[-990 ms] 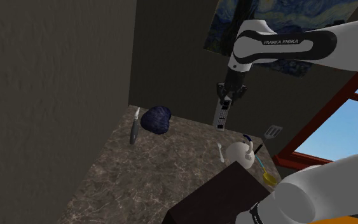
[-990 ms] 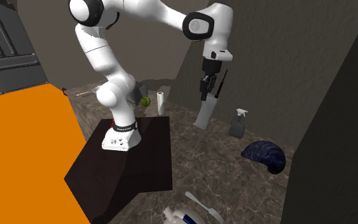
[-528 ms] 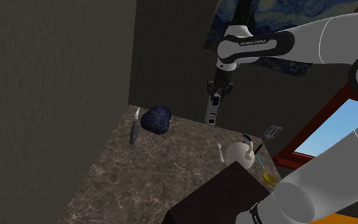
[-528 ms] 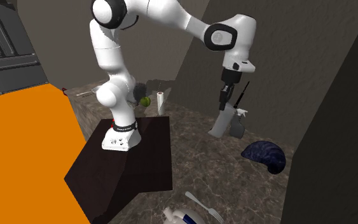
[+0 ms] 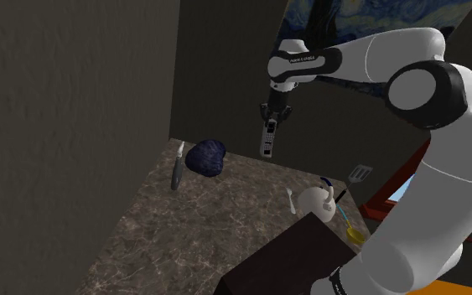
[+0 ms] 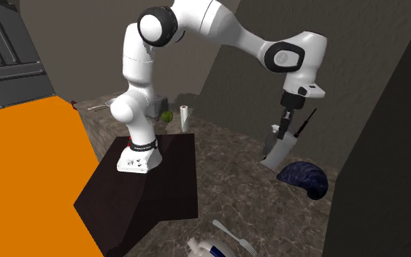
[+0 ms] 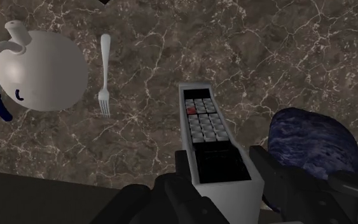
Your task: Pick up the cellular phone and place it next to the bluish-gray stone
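The cellular phone (image 7: 209,137) is clasped at one end by the end effector (image 5: 269,120) and is held clear above the tabletop (image 5: 200,226), with its long axis hanging nearly vertical and the keypad end downward. The bluish stone (image 5: 206,157) lies lower, toward the shoulder view's left — near the phone but apart. The arm is extended far from its stand, with the wrist pointed down.

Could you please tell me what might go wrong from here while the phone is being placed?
The gripper clasps the phone by one end only, so the long hanging part may tilt or slip. Its lower end hangs close to the stone and could knock it on the way down.
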